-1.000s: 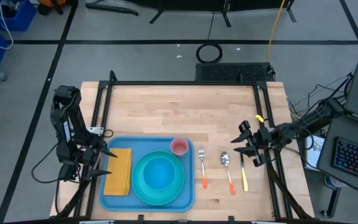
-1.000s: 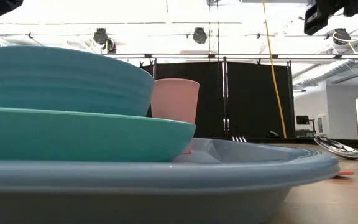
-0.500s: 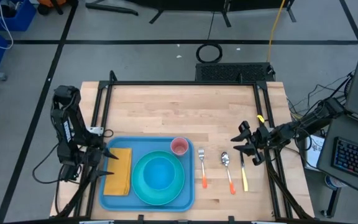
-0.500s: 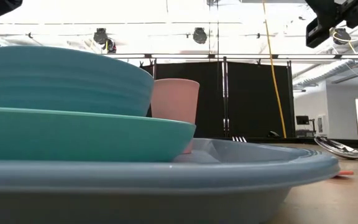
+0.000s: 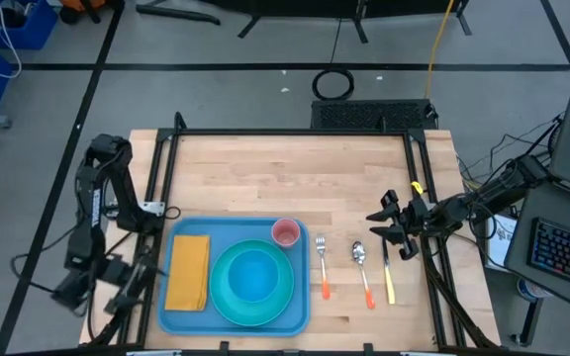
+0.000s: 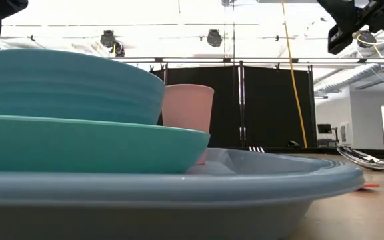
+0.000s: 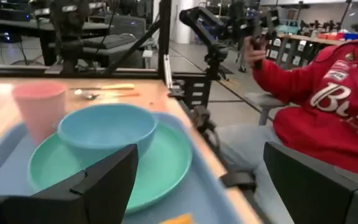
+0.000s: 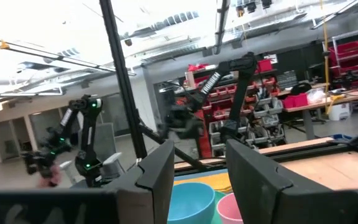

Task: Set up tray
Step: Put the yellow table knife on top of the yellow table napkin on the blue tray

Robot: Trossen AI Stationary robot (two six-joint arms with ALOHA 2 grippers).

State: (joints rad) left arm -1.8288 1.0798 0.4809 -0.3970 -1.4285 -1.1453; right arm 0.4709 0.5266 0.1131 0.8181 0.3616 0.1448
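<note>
The light-blue tray lies on the wooden table at the near left. On it rest a yellow napkin, a teal plate with a blue bowl on it, and a pink cup. A fork, a spoon and a knife lie on the table right of the tray. My left gripper is open and empty, over the frame at the table's left edge beside the tray. My right gripper is open and empty above the knife's far end.
A black frame runs along the table's edges. In the left wrist view a person in a red shirt sits beyond the table's near edge. Bare wood fills the table's far half.
My left gripper has drawn back from the tray's left rim, toward the table's left and near edges, and now hangs over the frame at the table's side. The tray and the things on it have stayed in place.
</note>
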